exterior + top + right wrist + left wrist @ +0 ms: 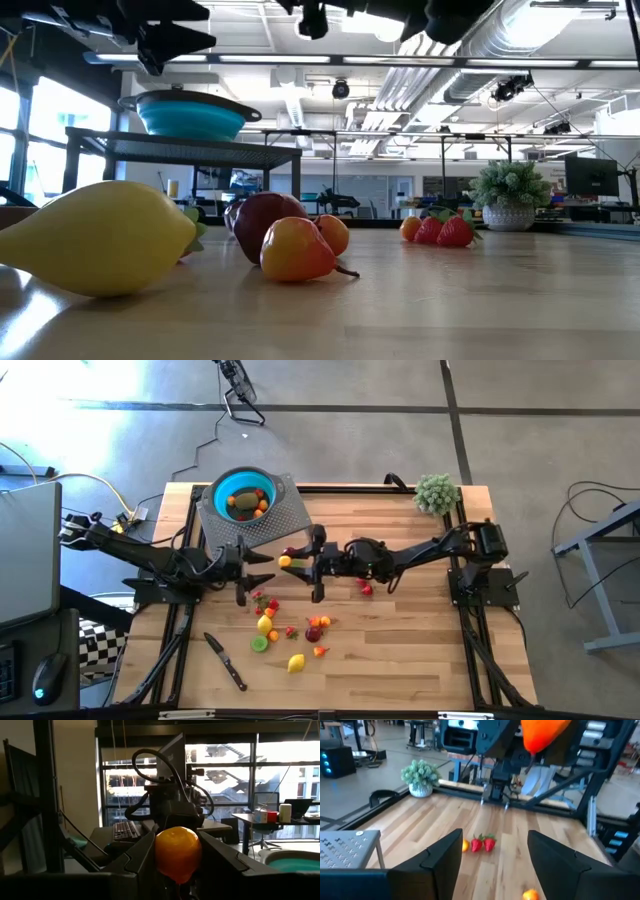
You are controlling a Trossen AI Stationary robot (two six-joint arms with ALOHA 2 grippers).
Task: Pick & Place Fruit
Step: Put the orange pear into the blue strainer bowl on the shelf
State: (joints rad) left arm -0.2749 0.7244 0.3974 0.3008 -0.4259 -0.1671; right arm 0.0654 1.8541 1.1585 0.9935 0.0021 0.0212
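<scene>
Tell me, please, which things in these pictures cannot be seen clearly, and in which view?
- High view: the small fruits on the wooden table are too tiny to name by kind.
- High view: contents of the teal round bowl are too small to count.
- Low view: both grippers are cut off by the top edge.
- Low view: a big yellow lemon-shaped fruit hides the table behind it.
- Left wrist view: the orange fruit is cut by the top edge.

The bowl (241,497) sits on a raised rack (283,518) at the tabletop's (400,650) eleven o'clock, fruit inside it. The plant ball (436,493) stands at one o'clock. Loose fruit (290,632) lies centre toward six, the knife (226,661) at seven.
</scene>
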